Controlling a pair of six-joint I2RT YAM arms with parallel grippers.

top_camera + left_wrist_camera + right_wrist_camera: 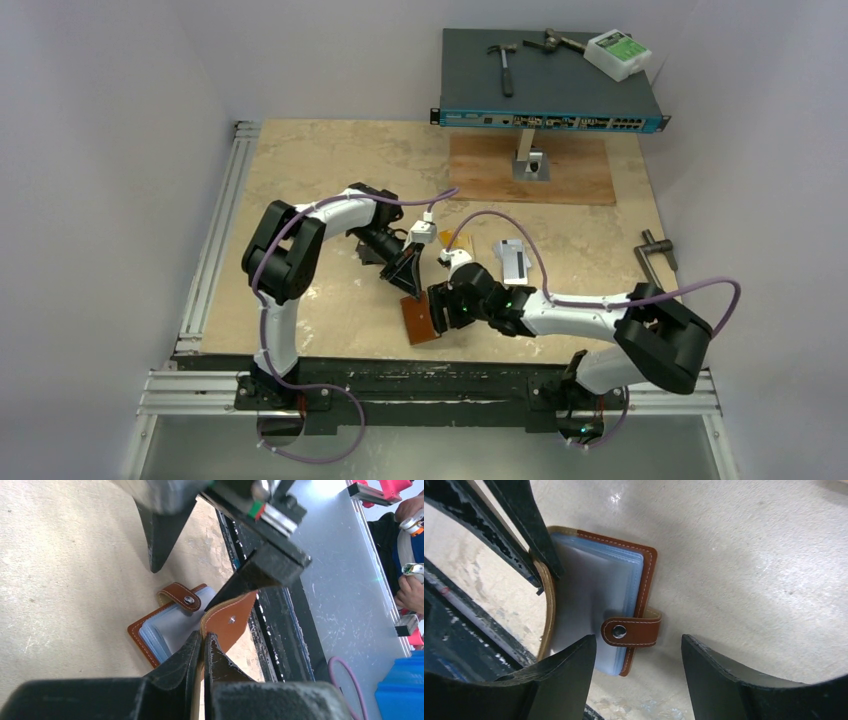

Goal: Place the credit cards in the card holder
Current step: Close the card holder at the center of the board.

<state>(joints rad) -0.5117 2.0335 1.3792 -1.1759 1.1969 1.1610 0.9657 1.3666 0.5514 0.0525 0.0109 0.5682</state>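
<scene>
Left gripper shut hard on the free edge of the card holder, its brown cover pinched between the fingers and raised off the stack. The other half lies flat on the table, close to the near edge, between the two arms. Likely reason for the hold: with the cover pulled back, the pale blue sleeves lie bare and the holder cannot skid while something is pushed in. Snap tab lies folded across the edge of the sleeves, partly over the pocket mouths; probably needs to be cleared aside. Right gripper hangs just above the holder, jaws spread, nothing between them, fingers straddling the tab. From the left wrist view one of its fingers sits right at the lifted cover; contact cannot be told. No card in either claw. Silvery white card with a dark stripe lies farther back on the table, well apart from the holder; gold-orange card near it, half hidden by cable. Judgement: holder opened, loading not yet begun; right arm has to fetch a card.
</scene>
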